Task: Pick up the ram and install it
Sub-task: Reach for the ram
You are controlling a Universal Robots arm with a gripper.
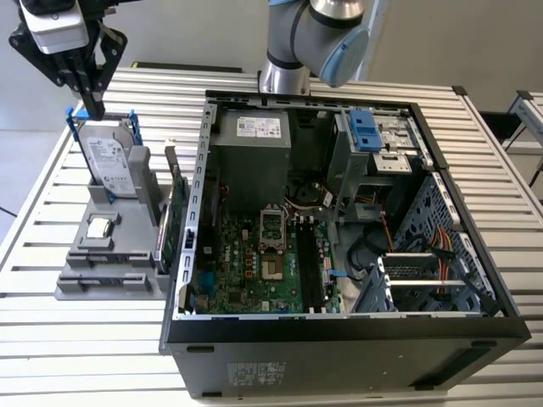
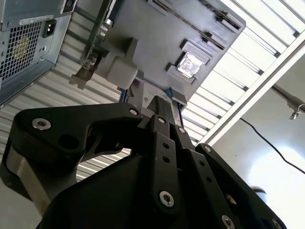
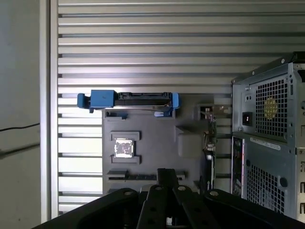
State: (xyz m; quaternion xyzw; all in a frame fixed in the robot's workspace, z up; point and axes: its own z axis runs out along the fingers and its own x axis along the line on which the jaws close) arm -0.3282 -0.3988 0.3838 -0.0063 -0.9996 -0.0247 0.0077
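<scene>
In the exterior view, your claw hangs at the upper left of the frame. Its fingers are pressed together with nothing between them, just above the blue-framed hard drive at the far end of the gray fixture. The ram appears to be the thin dark strip in the fixture's near slot at lower left, well apart from the claw, though you cannot be sure. The open computer case stands just beside the fixture on the exterior view's right. Slatted tabletop runs open on the exterior view's left.

In the second wrist view, the closed claw points at the hard drive's blue frame, with the CPU chip beyond it.

In the first wrist view, the claw overlaps the fixture's slot holder.
</scene>
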